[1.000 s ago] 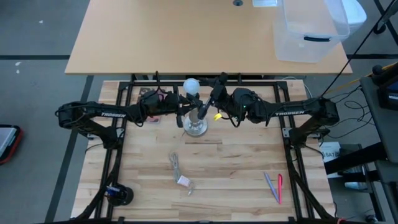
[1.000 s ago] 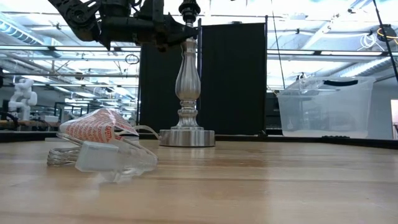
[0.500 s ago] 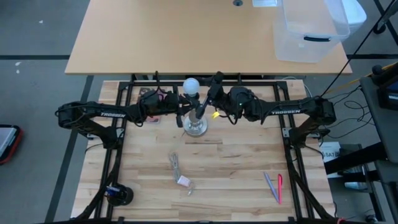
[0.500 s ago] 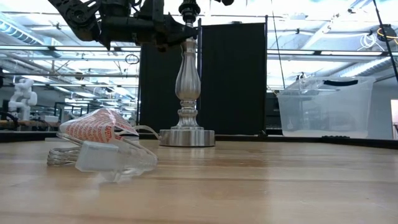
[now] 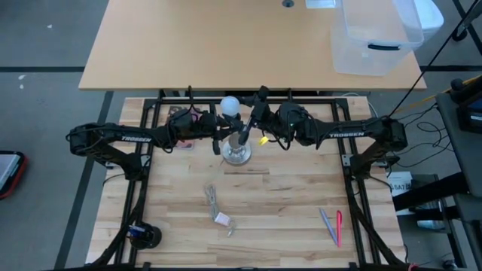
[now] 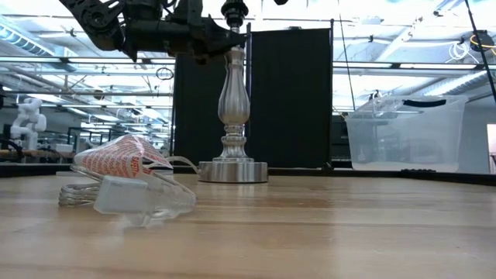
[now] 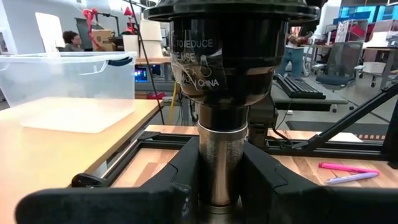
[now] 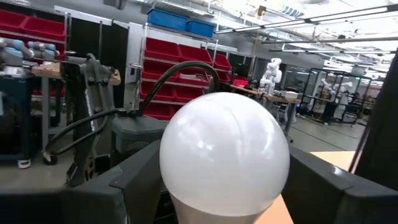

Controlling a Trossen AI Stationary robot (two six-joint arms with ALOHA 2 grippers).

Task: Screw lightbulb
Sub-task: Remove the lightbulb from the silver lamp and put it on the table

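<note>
The silver stand [image 5: 237,153] rests on its round base [image 6: 232,171] at the table's far middle, its black socket [image 6: 235,11] on top. My left gripper [image 5: 220,137] is shut on the stand's neck and shows in the low view [image 6: 221,40]. My right gripper [image 5: 252,114] is shut on the white lightbulb [image 5: 230,104], high up by the socket. The bulb fills the right wrist view [image 8: 224,152]. It lies above the low view's top edge. Whether it touches the socket, I cannot tell. My left gripper pinches the stand's silver neck [image 7: 221,163], just below the black socket [image 7: 227,56], between its two fingers [image 7: 180,183]. The fingers come level from the table's left and lie across the upright post. The stand's base stays on the table. My right gripper holds the bulb between its two fingers [image 8: 134,180], one on each side of the globe's lower part [image 8: 180,202]. The fingers come roughly level from the table's right. The bulb is lifted clear of the table, globe up.
A coiled clear cable with a red-and-white tag [image 5: 218,207] lies on the table's near middle and shows in the low view [image 6: 124,186]. Pens [image 5: 331,226] lie near right. A black roll [image 5: 143,235] sits near left. A clear bin [image 5: 376,34] stands on the table beyond.
My right gripper has shifted a little toward the table's left with the bulb, closer to the stand's top. The stand and my left gripper have kept still.
</note>
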